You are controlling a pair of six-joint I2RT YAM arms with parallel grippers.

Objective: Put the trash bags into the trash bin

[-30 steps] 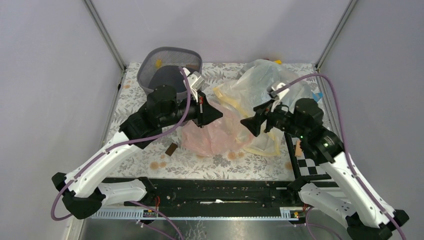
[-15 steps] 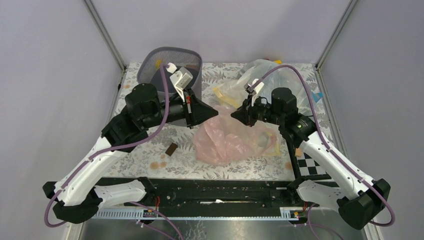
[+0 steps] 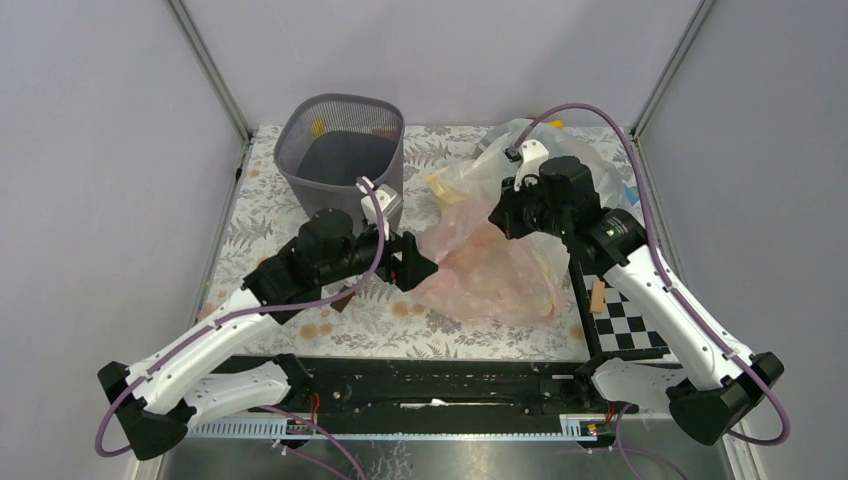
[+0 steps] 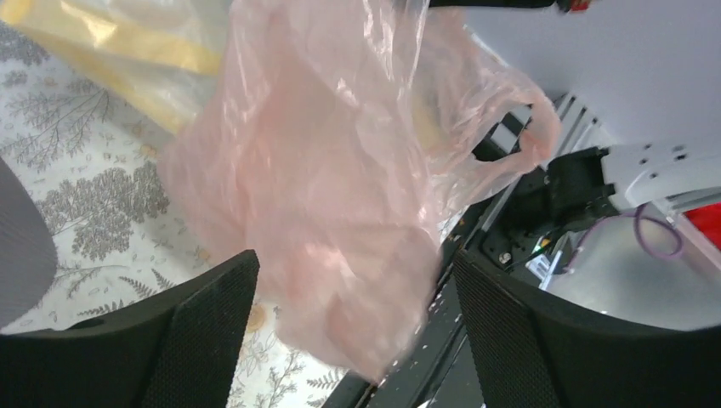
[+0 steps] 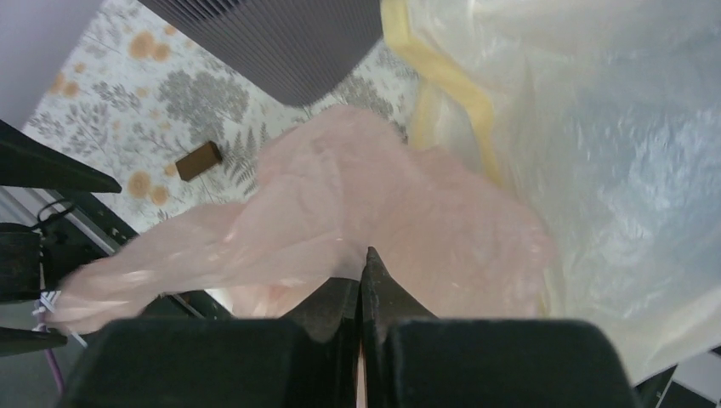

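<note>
The pale pink trash bag [image 3: 490,275] hangs crumpled over the middle of the table, between both arms. My right gripper [image 3: 497,218] is shut on its upper edge; in the right wrist view the film [image 5: 357,204] is pinched at the closed tips [image 5: 366,255]. My left gripper [image 3: 415,268] is open at the bag's left side. In the left wrist view the bag [image 4: 340,195] hangs ahead of the wide-apart fingers [image 4: 212,323], touching neither. The dark grey mesh trash bin [image 3: 340,150] stands upright at the back left, its wall [image 5: 281,42] showing in the right wrist view.
A bigger clear bag with a cream-yellow band [image 3: 520,150] lies at the back right, behind the pink bag. A small brown block [image 5: 198,160] lies on the floral tablecloth. A checkerboard plate [image 3: 625,325] sits at the right front. Metal frame posts stand at the table's back corners.
My left gripper has opened, let go of the pink bag and dropped toward the front. My right gripper has shut on the bag and come down a little.
</note>
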